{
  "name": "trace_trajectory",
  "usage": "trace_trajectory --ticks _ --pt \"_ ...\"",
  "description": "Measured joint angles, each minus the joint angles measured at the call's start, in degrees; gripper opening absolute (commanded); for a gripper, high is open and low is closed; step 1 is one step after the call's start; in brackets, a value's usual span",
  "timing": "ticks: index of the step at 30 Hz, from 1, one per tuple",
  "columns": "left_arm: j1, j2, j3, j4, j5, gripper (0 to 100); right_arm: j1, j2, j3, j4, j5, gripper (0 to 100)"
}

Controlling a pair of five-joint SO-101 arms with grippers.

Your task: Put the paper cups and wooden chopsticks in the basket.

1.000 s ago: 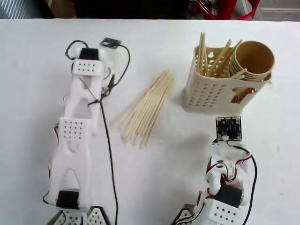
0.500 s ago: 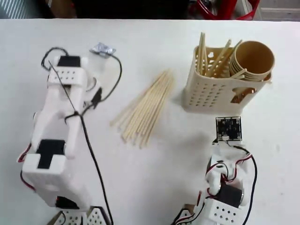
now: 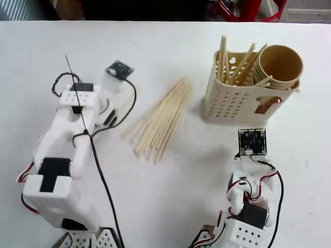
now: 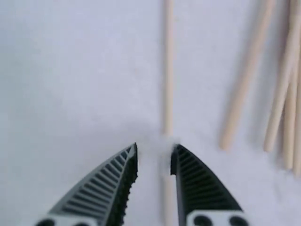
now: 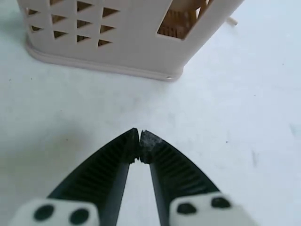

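A fan of loose wooden chopsticks [image 3: 160, 119] lies on the white table in mid view. The beige perforated basket [image 3: 230, 103] stands at the back right and holds a stack of paper cups [image 3: 279, 64] and several upright chopsticks [image 3: 227, 62]. My left arm [image 3: 77, 111] is just left of the pile. My left gripper [image 4: 154, 150] is open by a narrow gap low over the table, with a single chopstick [image 4: 168, 70] running between its fingers; more chopsticks [image 4: 282, 84] lie beside it. My right gripper [image 5: 140, 135] is shut and empty, a short way in front of the basket [image 5: 108, 37].
The right arm [image 3: 248, 199] sits low at the front right, its camera board [image 3: 252, 141] close to the basket's near wall. A black cable [image 3: 101, 175] trails along the left arm. Dark and red objects [image 3: 243, 8] stand beyond the table's far edge.
The left arm swung left, then came back down toward the near end of the chopstick pile, its wrist turning toward the sticks. The right arm, basket and pile stayed still.
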Motion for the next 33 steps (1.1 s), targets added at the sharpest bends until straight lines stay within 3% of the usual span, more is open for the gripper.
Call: trace_trajectory --ticks 6,11,15,19,23,28,33 --pt "3.78 2.37 0.00 -5.45 -2.20 13 0.00 0.00 0.00 0.00 0.00 1.8" --pt "4.40 8.97 -3.25 -4.31 -0.44 13 0.00 0.00 0.00 0.00 0.00 1.8" --pt "3.87 15.65 -13.10 3.25 2.73 11 0.00 0.00 0.00 0.00 0.00 1.8" --pt "3.96 23.12 -24.26 11.87 3.60 1 0.00 0.00 0.00 0.00 0.00 1.8" --pt "4.13 28.13 -33.14 18.20 3.78 2 0.00 0.00 0.00 0.00 0.00 1.8" --pt "3.34 28.22 -41.41 24.35 3.96 2 0.00 0.00 0.00 0.00 0.00 1.8" --pt "5.36 19.52 -51.87 34.29 6.68 2 0.00 0.00 0.00 0.00 0.00 1.8"
